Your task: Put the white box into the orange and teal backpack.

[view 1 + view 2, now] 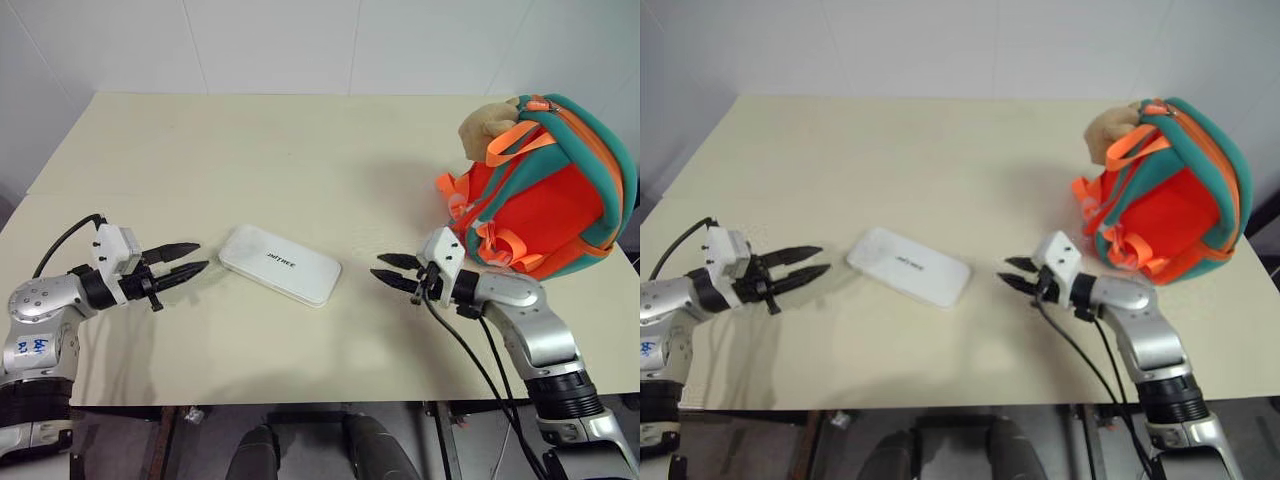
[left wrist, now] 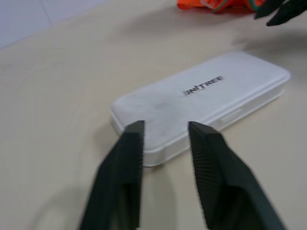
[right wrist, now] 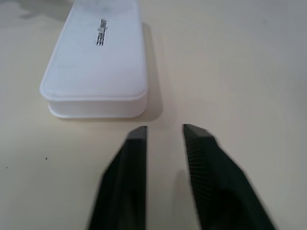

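Observation:
The white box point(image 1: 280, 264) lies flat on the table, near the middle of its front half, dark lettering up. My left gripper point(image 1: 200, 256) hovers just off the box's left end, pointing at it, fingers a little apart and empty. My right gripper point(image 1: 380, 266) points at the box's right end from a short gap away, also slightly open and empty. The orange and teal backpack point(image 1: 545, 200) stands upright at the right side of the table, behind my right arm. In the left wrist view the box point(image 2: 201, 98) sits right beyond the fingertips point(image 2: 136, 129).
A tan plush toy point(image 1: 485, 128) hangs at the backpack's upper left. The cream table point(image 1: 300, 150) stretches bare behind the box, with a white wall beyond. Black cables point(image 1: 470, 360) trail from my right wrist over the table's front edge.

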Motion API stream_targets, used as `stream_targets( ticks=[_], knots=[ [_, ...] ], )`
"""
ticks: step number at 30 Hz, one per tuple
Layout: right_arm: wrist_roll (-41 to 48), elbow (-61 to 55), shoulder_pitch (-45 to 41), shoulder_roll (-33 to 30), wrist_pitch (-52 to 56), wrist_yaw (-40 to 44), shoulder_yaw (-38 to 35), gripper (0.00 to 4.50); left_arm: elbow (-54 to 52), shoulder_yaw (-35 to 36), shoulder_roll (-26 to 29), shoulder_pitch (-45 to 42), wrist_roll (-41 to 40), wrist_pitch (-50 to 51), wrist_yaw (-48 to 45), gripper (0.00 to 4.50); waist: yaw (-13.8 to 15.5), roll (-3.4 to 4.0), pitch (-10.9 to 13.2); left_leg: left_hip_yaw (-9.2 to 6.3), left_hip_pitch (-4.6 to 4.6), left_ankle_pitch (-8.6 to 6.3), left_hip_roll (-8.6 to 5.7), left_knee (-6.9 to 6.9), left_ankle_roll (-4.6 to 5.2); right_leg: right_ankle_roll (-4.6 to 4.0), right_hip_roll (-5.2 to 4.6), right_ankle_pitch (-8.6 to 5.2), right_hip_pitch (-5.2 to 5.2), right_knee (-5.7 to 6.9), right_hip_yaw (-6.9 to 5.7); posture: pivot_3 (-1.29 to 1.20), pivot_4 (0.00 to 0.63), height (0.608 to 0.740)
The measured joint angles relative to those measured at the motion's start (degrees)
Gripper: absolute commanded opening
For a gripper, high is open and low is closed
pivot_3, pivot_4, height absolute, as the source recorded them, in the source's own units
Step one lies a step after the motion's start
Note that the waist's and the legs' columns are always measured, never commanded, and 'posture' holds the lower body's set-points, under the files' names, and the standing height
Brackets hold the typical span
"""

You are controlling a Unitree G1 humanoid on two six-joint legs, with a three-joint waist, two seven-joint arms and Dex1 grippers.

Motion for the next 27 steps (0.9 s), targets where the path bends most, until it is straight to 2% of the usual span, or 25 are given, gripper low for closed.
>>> stream_targets(
  ticks=[1,2,7,14,19,27],
  knots=[
    [-0.53,-0.43,0.17,0.16,0.47,-0.42,0.69,0.00,1.72,-0.46,-0.15,-1.72,0.95,-0.90,0.66,0.16,-0.03,0.00,0.00,0.00,0.00,0.00,0.00,0.00,0.00,0.00,0.00,0.00,0.00,0.01,0.00,0.00,0.150,0.740],
    [-1.09,-0.79,0.19,0.55,0.62,-0.71,1.25,0.00,3.43,-0.76,-0.33,-3.25,2.00,-1.66,1.44,0.05,-0.05,0.00,0.00,0.00,-0.01,0.00,0.00,0.03,0.00,0.01,0.01,0.00,0.00,0.02,0.00,0.00,0.150,0.740],
    [-2.45,-1.34,0.08,3.66,3.09,-3.67,3.33,0.00,13.46,-2.91,-3.66,-10.76,7.48,-5.82,8.56,0.05,-0.10,-0.01,-0.01,-0.01,-0.01,0.00,-0.01,0.05,0.00,0.04,0.01,0.02,0.00,0.06,0.00,0.00,0.150,0.740],
    [-3.57,-1.63,-1.15,6.56,5.57,-5.50,5.62,0.00,18.87,-5.13,-6.26,-12.66,11.18,-7.55,12.87,0.05,-0.15,-0.01,-0.01,0.00,-0.14,0.01,-0.01,0.04,-0.02,0.03,0.02,0.01,-0.24,0.28,0.00,0.00,0.150,0.740],
    [-3.71,-3.02,-1.55,7.35,7.04,-5.98,7.13,0.00,18.66,-5.65,-7.27,-12.07,11.08,-7.30,11.47,0.05,-0.11,-0.03,-0.02,-0.01,-0.15,0.06,-0.02,0.11,-0.07,0.03,0.02,0.01,-0.27,0.42,0.01,0.00,0.150,0.740],
    [-3.69,-3.07,-1.64,7.74,8.36,-6.22,7.26,0.00,10.87,-5.63,-8.39,-6.88,8.70,-2.79,9.55,0.05,-0.14,-0.03,-0.02,-0.02,-0.15,0.06,-0.01,0.09,-0.07,0.02,0.02,0.01,-0.29,0.43,0.01,0.00,0.150,0.740]
  ],
)
